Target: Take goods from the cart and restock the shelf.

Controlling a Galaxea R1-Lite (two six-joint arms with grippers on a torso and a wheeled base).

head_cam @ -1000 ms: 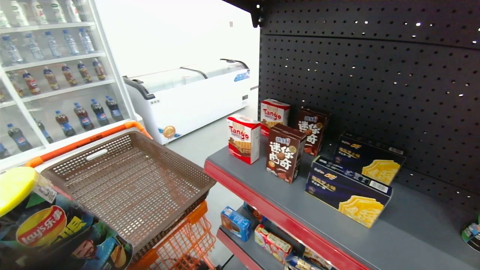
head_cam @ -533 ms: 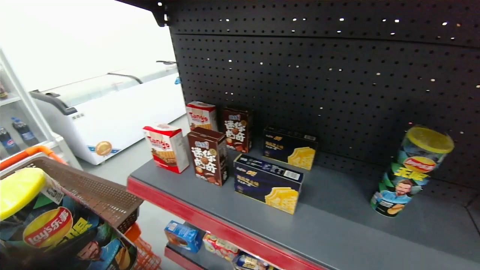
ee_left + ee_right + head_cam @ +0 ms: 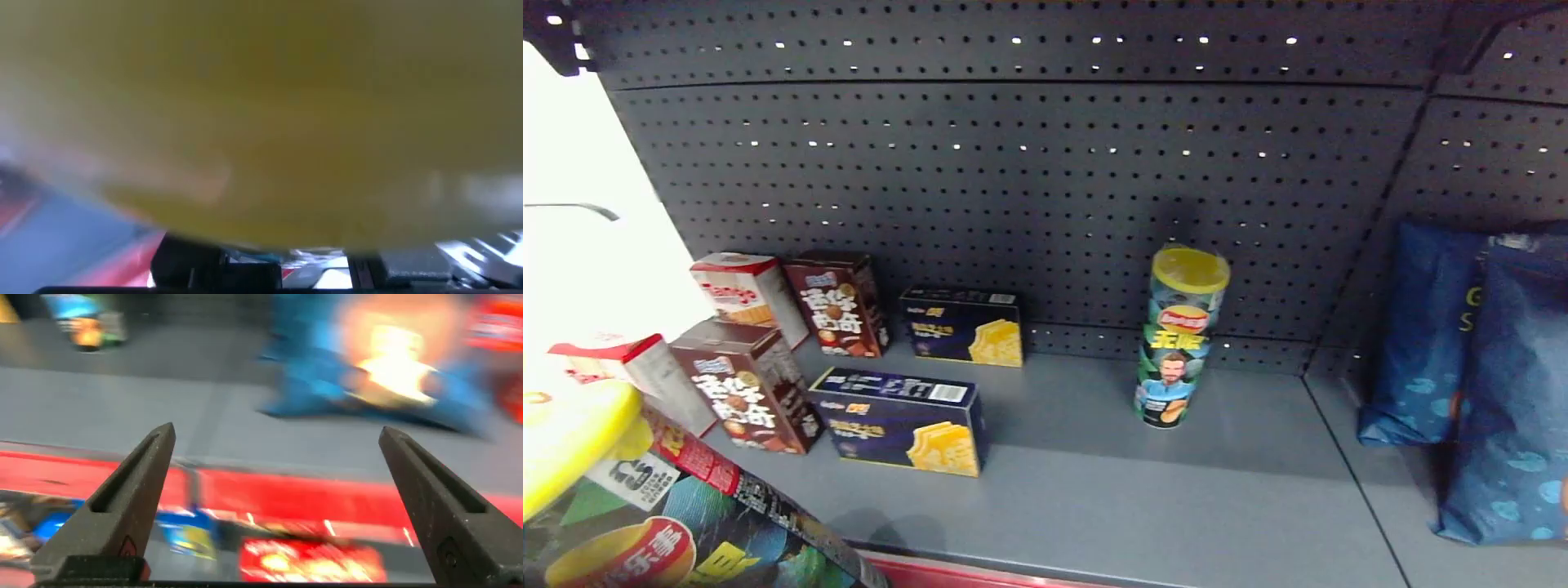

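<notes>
A chip can (image 3: 645, 506) with a yellow lid (image 3: 564, 433) is held up at the lower left of the head view, in front of the grey shelf (image 3: 1135, 490). Its lid (image 3: 261, 114) lies close against the left wrist camera, and my left gripper (image 3: 274, 260) is shut on the can. A second chip can (image 3: 1180, 339) stands upright near the shelf's back panel. My right gripper (image 3: 278, 433) is open with nothing between its fingers, facing the shelf's red front edge (image 3: 327, 498).
On the shelf's left stand red-and-white boxes (image 3: 739, 294), brown boxes (image 3: 747, 396) and dark blue boxes (image 3: 907, 420). Blue bags (image 3: 1494, 367) fill the right section. Bare shelf lies between the boxes, the standing can and the bags. More goods sit on a lower shelf (image 3: 310, 559).
The head camera has swung right: the cart, basket, cooler and freezer left the picture, and the standing can and blue bags came in. The held can stays at lower left.
</notes>
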